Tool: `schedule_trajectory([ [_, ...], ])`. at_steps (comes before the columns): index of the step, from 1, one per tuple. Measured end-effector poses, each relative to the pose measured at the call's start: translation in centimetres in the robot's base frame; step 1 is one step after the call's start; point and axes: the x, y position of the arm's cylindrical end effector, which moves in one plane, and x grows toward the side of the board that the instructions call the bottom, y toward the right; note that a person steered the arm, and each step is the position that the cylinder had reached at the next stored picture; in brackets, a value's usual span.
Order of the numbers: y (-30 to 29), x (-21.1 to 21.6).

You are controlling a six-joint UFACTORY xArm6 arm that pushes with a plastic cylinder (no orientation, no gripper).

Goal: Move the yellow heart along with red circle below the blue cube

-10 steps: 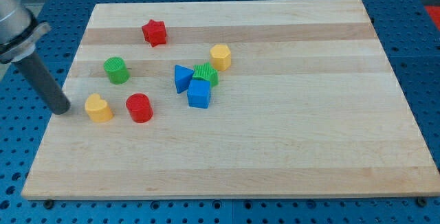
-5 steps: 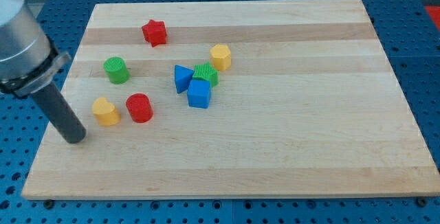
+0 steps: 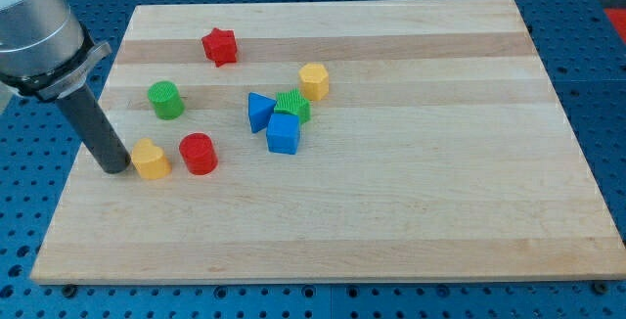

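The yellow heart (image 3: 150, 159) lies at the board's left, with the red circle (image 3: 198, 154) just to its right, a small gap between them. The blue cube (image 3: 283, 134) sits further right, near the board's middle. My tip (image 3: 115, 167) rests on the board right against the yellow heart's left side; whether it touches cannot be told for sure. The dark rod rises from the tip toward the view's top left.
A blue triangle (image 3: 259, 111) and a green block (image 3: 291, 106) crowd the blue cube's top side, with a yellow hexagon (image 3: 313, 80) above them. A green cylinder (image 3: 164, 99) and a red star (image 3: 220, 46) sit toward the view's top left.
My tip swung from the heart's left down toward the view's bottom, then back up to the heart's left side. The yellow heart shifted slightly right and down, closer to the red circle.
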Motion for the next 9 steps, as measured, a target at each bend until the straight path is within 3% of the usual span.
schedule_trajectory([
  [9,9.4,-0.7],
])
